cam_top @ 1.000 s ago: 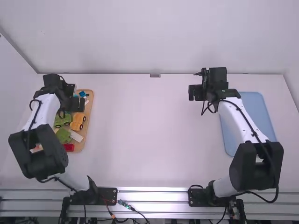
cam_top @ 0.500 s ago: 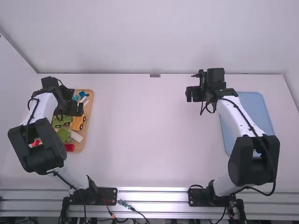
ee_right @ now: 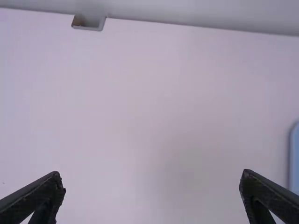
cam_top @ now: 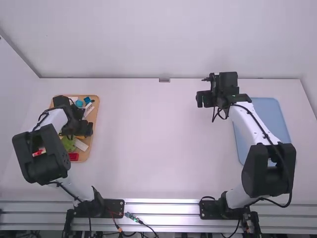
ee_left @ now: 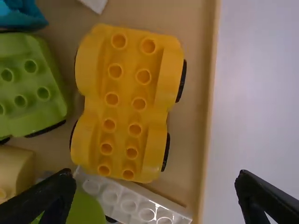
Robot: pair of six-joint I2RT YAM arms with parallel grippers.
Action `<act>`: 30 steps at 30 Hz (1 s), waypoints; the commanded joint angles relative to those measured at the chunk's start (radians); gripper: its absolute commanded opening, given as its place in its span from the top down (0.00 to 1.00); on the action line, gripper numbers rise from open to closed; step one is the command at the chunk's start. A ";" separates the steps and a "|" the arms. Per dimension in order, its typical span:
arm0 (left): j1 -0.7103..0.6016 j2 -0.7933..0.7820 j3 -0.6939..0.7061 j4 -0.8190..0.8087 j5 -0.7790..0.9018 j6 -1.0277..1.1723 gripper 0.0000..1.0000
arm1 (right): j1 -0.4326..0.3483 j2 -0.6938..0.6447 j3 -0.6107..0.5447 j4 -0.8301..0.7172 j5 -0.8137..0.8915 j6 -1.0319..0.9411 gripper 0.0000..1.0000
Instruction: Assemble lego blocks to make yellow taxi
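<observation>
In the high view my left gripper [cam_top: 84, 130] is low over the wooden tray at the far left, covering most of the yellow car base [cam_top: 80, 137]. The left wrist view shows the yellow car base [ee_left: 126, 102] lying studs up beside the tray's side wall, with a green car base [ee_left: 29, 84] next to it. My left gripper [ee_left: 156, 186] stands open, nothing between its fingertips. Over the table on the right side is my right gripper [cam_top: 205, 99]; in the right wrist view the right gripper [ee_right: 153, 182] is open and holds nothing.
The wooden tray [cam_top: 95, 111] also holds a white brick [cam_top: 80, 145], a red brick [cam_top: 73, 156] and several other blocks. A blue tray [cam_top: 272, 114] lies at the right, partly under the right arm. A small grey bracket [cam_top: 164, 80] is at the table's far edge.
My left gripper has come toward the camera and lower over the tray, now covering the yellow car base. The right arm has shifted slightly left.
</observation>
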 commanded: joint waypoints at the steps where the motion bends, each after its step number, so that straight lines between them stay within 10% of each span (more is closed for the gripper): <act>1: 0.000 0.004 -0.021 0.011 -0.027 0.004 0.09 | -0.004 0.003 0.024 0.001 -0.005 -0.008 0.01; 30: 0.075 0.004 -0.021 0.071 0.115 0.169 0.13 | 0.016 0.003 0.025 0.001 -0.003 -0.008 0.01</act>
